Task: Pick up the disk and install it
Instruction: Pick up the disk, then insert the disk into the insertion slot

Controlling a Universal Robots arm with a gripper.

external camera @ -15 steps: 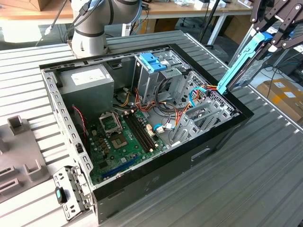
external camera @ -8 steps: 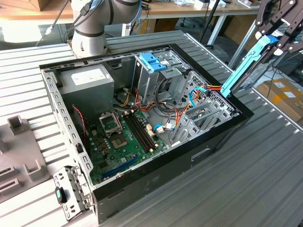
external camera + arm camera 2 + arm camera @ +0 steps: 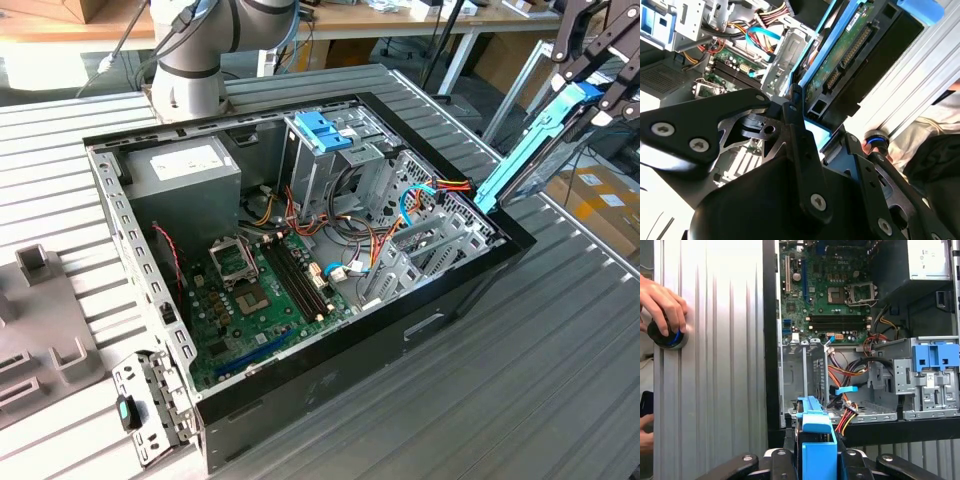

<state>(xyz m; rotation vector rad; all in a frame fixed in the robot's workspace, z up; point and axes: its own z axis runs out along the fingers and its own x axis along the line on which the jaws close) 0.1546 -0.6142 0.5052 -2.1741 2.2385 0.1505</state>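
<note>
Blue plastic rails (image 3: 525, 150) edge the disk (image 3: 548, 160), which is clamped between the jaws and hangs tilted below them, near the rim of the open computer case (image 3: 350, 370). It looks stiff, fairly heavy and knock-sensitive, with its circuit board (image 3: 845, 55) bare. The rails seem the safe place to grip.

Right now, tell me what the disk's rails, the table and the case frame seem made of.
Disk rails: bright blue, smooth, moulded-looking, likely plastic. Its underside shows a green circuit board in the second wrist view.
Table: ribbed, matte silver with a soft sheen, probably aluminium.
Case frame: dull grey perforated sheet, likely bare steel. The outer shell is glossy black, material unclear.
</note>
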